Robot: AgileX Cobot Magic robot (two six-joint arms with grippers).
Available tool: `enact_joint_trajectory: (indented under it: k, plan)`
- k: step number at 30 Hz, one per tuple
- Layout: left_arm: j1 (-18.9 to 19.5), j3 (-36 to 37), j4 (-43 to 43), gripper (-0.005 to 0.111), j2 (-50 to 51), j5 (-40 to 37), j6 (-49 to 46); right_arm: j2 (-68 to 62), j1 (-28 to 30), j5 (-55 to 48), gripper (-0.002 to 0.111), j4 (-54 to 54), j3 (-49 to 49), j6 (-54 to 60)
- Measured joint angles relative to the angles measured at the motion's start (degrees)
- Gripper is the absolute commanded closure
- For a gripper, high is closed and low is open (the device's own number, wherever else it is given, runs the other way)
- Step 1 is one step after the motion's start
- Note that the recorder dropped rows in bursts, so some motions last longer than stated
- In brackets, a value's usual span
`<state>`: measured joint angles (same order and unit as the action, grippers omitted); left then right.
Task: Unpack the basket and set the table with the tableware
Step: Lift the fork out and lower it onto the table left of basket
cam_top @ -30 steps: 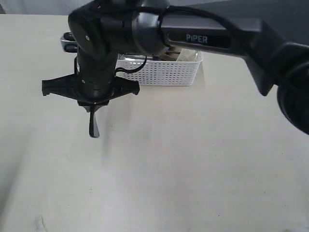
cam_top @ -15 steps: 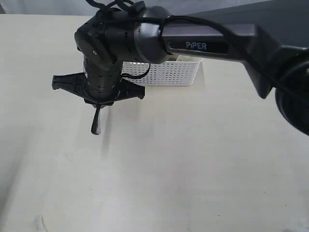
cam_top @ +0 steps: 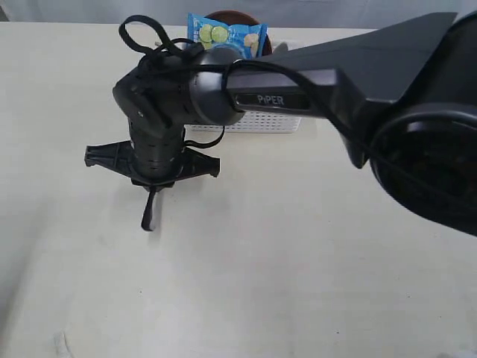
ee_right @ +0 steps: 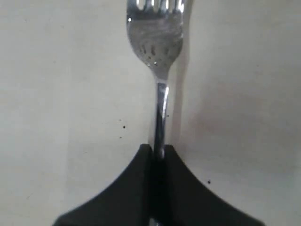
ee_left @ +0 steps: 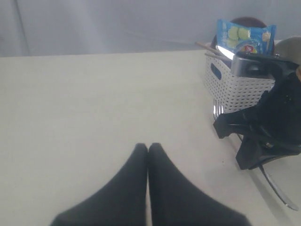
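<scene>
My right gripper (ee_right: 158,148) is shut on the handle of a steel fork (ee_right: 157,42), whose tines point away over the cream table (ee_right: 61,94). From outside, that gripper (cam_top: 149,220) points down at the table (cam_top: 298,261), left of the white basket (cam_top: 276,121); the fork's handle end shows below it. The left wrist view shows the fork's tines (ee_left: 217,110) beside the basket (ee_left: 235,87) and its handle end (ee_left: 278,189) past the right gripper. Wooden chopsticks (ee_left: 209,49) and a brown plate (ee_left: 247,21) sit in the basket. My left gripper (ee_left: 147,147) is shut and empty.
A blue snack bag (cam_top: 227,33) stands upright in the basket, in front of the brown plate (cam_top: 223,15). The right arm (cam_top: 335,74) stretches across the table from the right and covers much of the basket. Bare tabletop lies in front and to the left.
The right gripper has moved down and toward the table's front. The arm has shifted, uncovering the snack bag and plate in the basket.
</scene>
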<state>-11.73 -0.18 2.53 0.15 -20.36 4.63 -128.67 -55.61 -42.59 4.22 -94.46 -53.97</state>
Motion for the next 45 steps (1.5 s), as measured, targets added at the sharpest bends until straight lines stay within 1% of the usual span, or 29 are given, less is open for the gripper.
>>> enact_joint_trajectory:
  k: [13, 14, 16, 18, 20, 22, 32, 41, 45]
  plan:
    - [0.0, 0.0, 0.0, 0.107, 0.0, 0.0, 0.0, -1.18, 0.01, 1.63, 0.108, 0.0, 0.0, 0.0]
    - [0.0, 0.0, 0.0, 0.107, 0.0, 0.0, 0.0, -1.18, 0.01, 1.91, 0.104, 0.0, 0.0, 0.0]
    - [0.0, 0.0, 0.0, 0.107, 0.0, 0.0, 0.0, -1.27, 0.01, 2.39, 0.094, 0.0, 0.0, 0.0]
    - [0.0, 0.0, 0.0, 0.107, 0.0, 0.0, 0.0, -1.27, 0.01, 2.76, 0.081, 0.0, 0.0, 0.0]
    - [0.0, 0.0, 0.0, 0.107, 0.0, 0.0, 0.0, -1.3, 0.01, 3.56, 0.072, -0.09, 0.0, 0.0]
    - [0.0, 0.0, 0.0, 0.107, 0.0, 0.0, 0.0, -1.3, 0.01, 4.01, 0.067, -0.09, -0.1, 0.0]
    - [0.0, 0.0, 0.0, 0.107, 0.0, 0.0, 0.0, -1.3, 0.01, 4.89, 0.067, 0.53, -0.11, -0.22]
    - [0.0, 0.0, 0.0, 0.107, 0.0, 0.0, 0.0, -1.77, 0.01, 5.34, 0.067, 11.67, -0.11, -2.98]
    - [0.0, 0.0, 0.0, 0.107, 0.0, 0.0, 0.0, -1.9, 0.01, 5.34, 0.067, 14.56, -0.11, -3.31]
